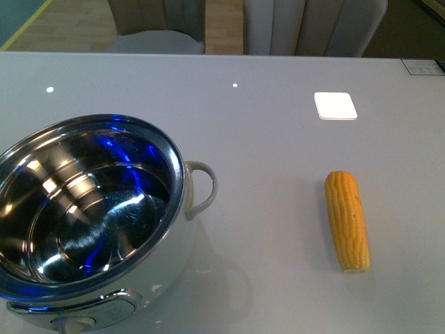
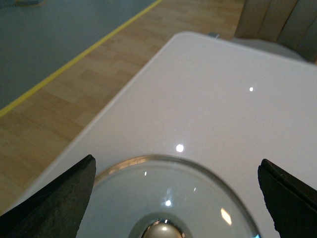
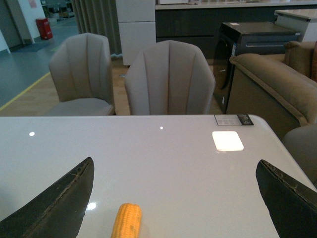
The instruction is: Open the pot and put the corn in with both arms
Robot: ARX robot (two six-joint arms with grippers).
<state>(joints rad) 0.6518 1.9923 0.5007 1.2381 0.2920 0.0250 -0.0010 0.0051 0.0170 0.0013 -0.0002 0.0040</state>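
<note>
front view: open pot (image 1: 179,184), left and bottom edges out of frame

front: down on table (image 1: 278,139) | left wrist: close above lid (image 2: 198,191) | right wrist, front: share corn (image 3: 127,220)

pot (image 1: 90,216) left on table (image 1: 278,139), corn (image 1: 347,220) right
</note>
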